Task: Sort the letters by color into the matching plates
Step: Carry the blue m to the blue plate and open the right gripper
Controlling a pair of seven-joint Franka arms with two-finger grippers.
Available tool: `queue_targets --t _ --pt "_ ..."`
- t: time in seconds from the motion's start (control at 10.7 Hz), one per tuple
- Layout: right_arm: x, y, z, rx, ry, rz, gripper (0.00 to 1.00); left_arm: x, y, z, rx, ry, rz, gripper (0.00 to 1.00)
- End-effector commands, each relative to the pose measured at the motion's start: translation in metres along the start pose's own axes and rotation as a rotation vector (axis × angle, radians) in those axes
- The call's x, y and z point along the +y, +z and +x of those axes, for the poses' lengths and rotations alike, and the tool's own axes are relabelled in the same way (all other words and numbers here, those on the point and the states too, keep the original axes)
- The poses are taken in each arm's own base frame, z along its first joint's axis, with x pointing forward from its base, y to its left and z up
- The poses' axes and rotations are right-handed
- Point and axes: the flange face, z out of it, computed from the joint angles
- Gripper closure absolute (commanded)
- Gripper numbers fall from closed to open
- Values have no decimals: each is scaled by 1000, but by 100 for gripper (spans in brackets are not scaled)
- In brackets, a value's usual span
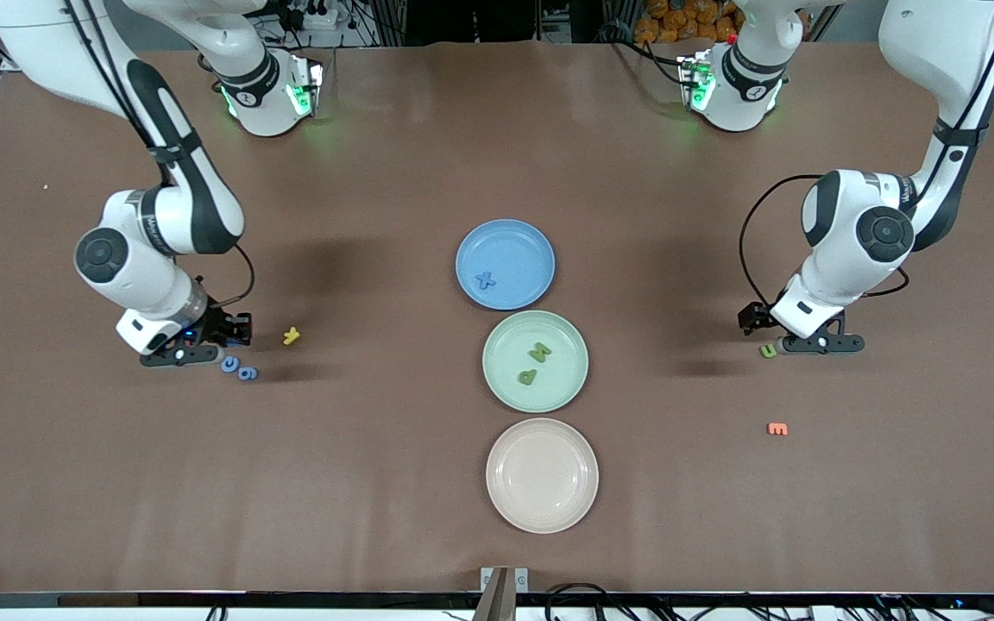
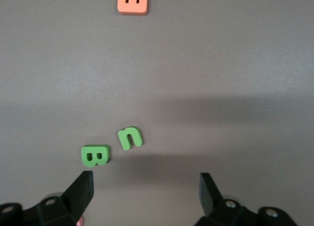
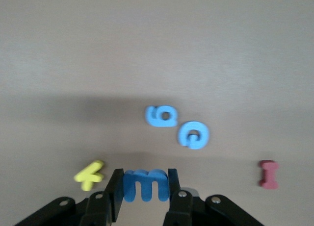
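A blue letter m [image 3: 145, 185] sits clamped between the fingers of the right tool [image 3: 143, 194], low over the counter [image 1: 376, 483] toward the right arm's end. Just beside it lie two blue pieces [image 3: 162, 116] [image 3: 193, 135], a yellow one [image 3: 89, 175] and a red I [image 3: 268, 174].

Down the counter's middle run three plates: blue [image 1: 506, 264] holding a blue X [image 1: 486, 279], green [image 1: 535, 360] with two green letters [image 1: 539, 351] [image 1: 528, 376], and cream [image 1: 542, 474] (nearest the front edge).

The left tool [image 2: 146, 187] hangs wide open, holding nothing, over a green B [image 2: 94, 155] and green n [image 2: 130, 137]; an orange E [image 2: 132, 3] lies nearer the front edge.
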Motion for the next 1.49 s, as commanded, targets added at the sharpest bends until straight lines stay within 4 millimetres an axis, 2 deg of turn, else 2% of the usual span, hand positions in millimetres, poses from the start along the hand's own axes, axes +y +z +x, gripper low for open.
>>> queue_targets --t 0.0,0.09,0.28,0.37,0.56,0.75,0.84,0.93,1.03,1.12,1.21,1.4 --pt "-75 -15 3 -7 43 10 73 -15 17 1 23 32 0 7" --pt "-110 -20 1 -17 38 11 73 -28 27 4 33 6 -8 7" --pt "-175 -32 -6 -51 27 3 72 -43 41 10 53 -30 -20 19" --pt "-206 -40 -9 -60 6 -1 71 -42 45 9 52 -18 -21 26" --pt "-274 -57 -26 -97 -87 -17 70 -38 44 10 53 -34 -25 28" --pt "-327 -69 -40 -125 -165 -39 69 -30 44 10 54 -74 -33 32" --pt "-350 -70 -48 -129 -201 -44 67 -26 44 10 52 -88 -34 34" --pt "-374 -71 -59 -127 -243 -45 66 -25 44 10 51 -100 -35 42" --pt "-398 -66 -67 -126 -282 -45 66 -22 42 13 57 -152 -37 43" --pt "-421 -60 -71 -122 -307 -44 67 -8 43 14 53 -222 -42 44" --pt "-441 -53 -76 -121 -328 -46 67 -4 45 14 49 -247 -44 48" --pt "-471 -44 -74 -110 -331 -37 67 -9 46 14 47 -238 -41 51"
